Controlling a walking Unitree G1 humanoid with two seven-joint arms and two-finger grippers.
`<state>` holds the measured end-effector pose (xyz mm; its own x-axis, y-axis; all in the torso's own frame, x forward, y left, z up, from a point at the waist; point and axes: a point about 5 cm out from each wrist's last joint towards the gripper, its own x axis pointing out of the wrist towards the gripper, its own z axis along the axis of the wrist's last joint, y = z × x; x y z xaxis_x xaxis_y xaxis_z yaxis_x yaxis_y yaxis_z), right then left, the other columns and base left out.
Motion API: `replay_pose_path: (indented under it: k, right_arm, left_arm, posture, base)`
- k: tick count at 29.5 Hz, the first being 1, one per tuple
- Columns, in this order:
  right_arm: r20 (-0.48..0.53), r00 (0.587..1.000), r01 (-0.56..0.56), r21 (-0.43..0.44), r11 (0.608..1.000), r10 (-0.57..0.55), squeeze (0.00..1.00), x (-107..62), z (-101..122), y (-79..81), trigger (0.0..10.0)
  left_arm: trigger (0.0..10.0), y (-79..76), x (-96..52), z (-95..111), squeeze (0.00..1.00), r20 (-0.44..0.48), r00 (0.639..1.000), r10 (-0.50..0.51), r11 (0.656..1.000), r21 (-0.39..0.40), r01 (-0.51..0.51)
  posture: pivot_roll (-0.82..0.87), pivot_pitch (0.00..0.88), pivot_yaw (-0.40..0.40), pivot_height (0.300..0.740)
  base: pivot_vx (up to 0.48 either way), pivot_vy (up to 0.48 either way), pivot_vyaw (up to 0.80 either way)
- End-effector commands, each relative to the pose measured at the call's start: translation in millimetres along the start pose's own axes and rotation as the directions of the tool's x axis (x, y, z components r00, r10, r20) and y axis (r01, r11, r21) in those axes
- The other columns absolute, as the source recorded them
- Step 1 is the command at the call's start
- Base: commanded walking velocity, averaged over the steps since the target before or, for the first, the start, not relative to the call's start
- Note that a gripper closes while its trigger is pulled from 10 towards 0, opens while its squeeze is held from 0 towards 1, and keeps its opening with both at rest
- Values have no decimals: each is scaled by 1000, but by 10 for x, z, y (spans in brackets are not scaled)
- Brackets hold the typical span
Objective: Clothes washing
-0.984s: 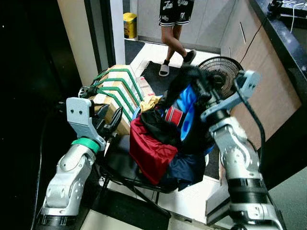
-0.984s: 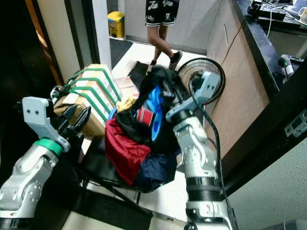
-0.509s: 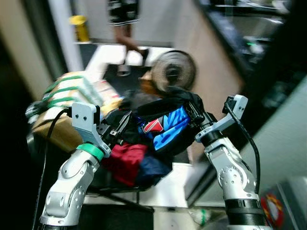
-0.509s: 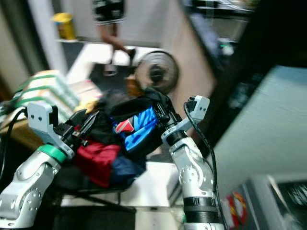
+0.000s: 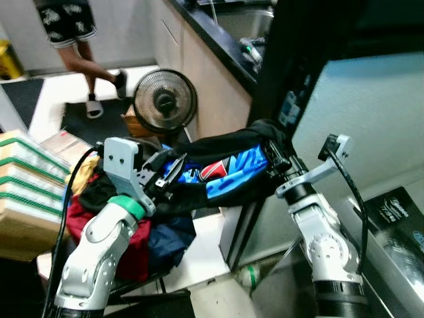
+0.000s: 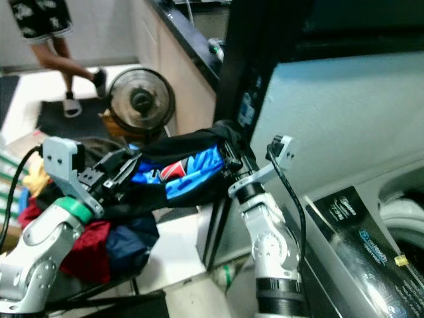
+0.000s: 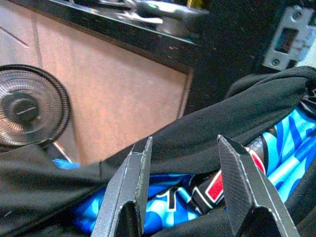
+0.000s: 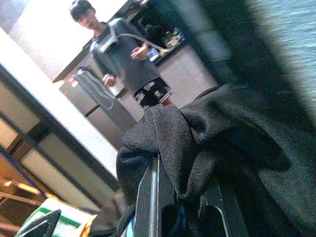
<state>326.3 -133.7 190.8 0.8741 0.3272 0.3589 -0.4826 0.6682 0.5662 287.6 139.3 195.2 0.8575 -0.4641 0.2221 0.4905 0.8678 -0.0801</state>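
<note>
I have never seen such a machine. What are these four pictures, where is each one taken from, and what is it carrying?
This is a humanoid robot doing laundry. Two pictures come from cameras in its head, looking down at its two silver arms. The other two come from a camera on each wrist. Between the arms hangs a black and blue garment. The right claw is shut on one end; the left claw is open around the other. Lower left is a pile of clothes beside strapped boxes. Behind stand a fan and a person. At right is a washing machine.
</note>
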Motion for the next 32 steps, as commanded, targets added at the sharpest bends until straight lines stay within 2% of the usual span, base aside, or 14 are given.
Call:
replay_pose_path:
  k: [1, 7, 10, 14, 18, 19, 21, 22, 24, 25, 27, 29, 30, 32]
  right_arm:
    - [21, 1000, -4, -9, 1000, 4, 0, 17, 75, -19, 10000]
    - [41, 999, 4, 9, 1000, -4, 0, 85, 177, -122, 10000]
    - [-24, 984, -171, 164, 972, 177, 0, 38, 134, -57, 10000]
    - [-64, 981, -175, 123, 977, 184, 0, 60, 123, -46, 10000]
    - [44, 975, -222, 162, 962, 217, 0, 257, 340, 126, 10000]
    - [113, 962, -267, 188, 945, 250, 0, 381, 491, 263, 10000]
    - [113, 962, -267, 188, 945, 250, 0, 381, 491, 263, 10000]
    - [157, 950, -300, 201, 932, 272, 0, 473, 604, 369, 10000]
    - [287, 900, -379, 146, 914, 327, 0, 783, 1088, 699, 10000]
    - [287, 900, -379, 146, 914, 327, 0, 783, 1088, 699, 10000]
    - [418, 836, -428, 92, 899, 356, 0, 1000, 1664, 977, 10000]
    - [479, 793, -444, 31, 895, 377, 0, 1092, 2037, 1177, 10000]
    - [479, 793, -444, 31, 895, 377, 0, 1092, 2037, 1177, 10000]
    - [514, 774, -409, -40, 912, 370, 0, 1153, 2320, 1357, 10000]
  left_arm:
    - [10000, -23, -8, -9, 0, -5, 1000, -11, 1000, -11, 11]
    - [10000, -42, -13, -5, 0, -6, 1000, -19, 1000, -13, 19]
    - [10000, -67, -64, -18, 0, -12, 999, -33, 999, -25, 32]
    - [10000, -68, -84, -37, 0, -26, 999, -37, 999, -18, 37]
    - [10000, -41, -75, 3, 0, -12, 1000, -25, 999, -20, 25]
    - [10000, -34, -68, 10, 0, -10, 1000, -23, 1000, -21, 22]
    - [10000, -34, -68, 10, 0, -10, 1000, -23, 1000, -21, 22]
    - [10000, -31, -64, 11, 0, -10, 1000, -22, 1000, -21, 22]
    - [10000, -41, -53, 13, 0, -9, 1000, -23, 999, -24, 23]
    - [10000, -41, -53, 13, 0, -9, 1000, -23, 999, -24, 23]
    - [10000, -33, -52, 16, 0, -9, 1000, -22, 999, -28, 22]
    - [10000, -16, -54, 16, 0, -10, 1000, -18, 999, -29, 18]
    - [10000, -16, -54, 16, 0, -10, 1000, -18, 999, -29, 18]
    - [10000, 12, -49, 30, 0, -3, 1000, 0, 1000, -26, 0]
  posture:
    - [37, 0, 32, 740]
    - [49, 0, 19, 740]
    - [53, 0, 15, 740]
    - [56, 0, 13, 740]
    - [56, 0, 8, 740]
    - [58, 0, 9, 740]
    - [58, 0, 9, 740]
    - [58, 0, 9, 740]
    - [59, 0, 12, 740]
    - [59, 0, 12, 740]
    - [53, 0, 18, 740]
    - [53, 0, 18, 740]
    - [53, 0, 18, 740]
    - [52, 0, 13, 740]
  base:
    - [0, 0, -781]
    - [0, 0, -779]
    - [0, 0, -765]
    - [0, 0, -763]
    - [0, 0, -763]
    - [0, 0, -775]
    - [0, 0, -775]
    - [0, 0, -781]
    - [0, 0, -788]
    - [0, 0, -788]
    - [0, 0, -794]
    - [0, 0, -400]
    - [0, 0, 0]
    - [0, 0, 0]
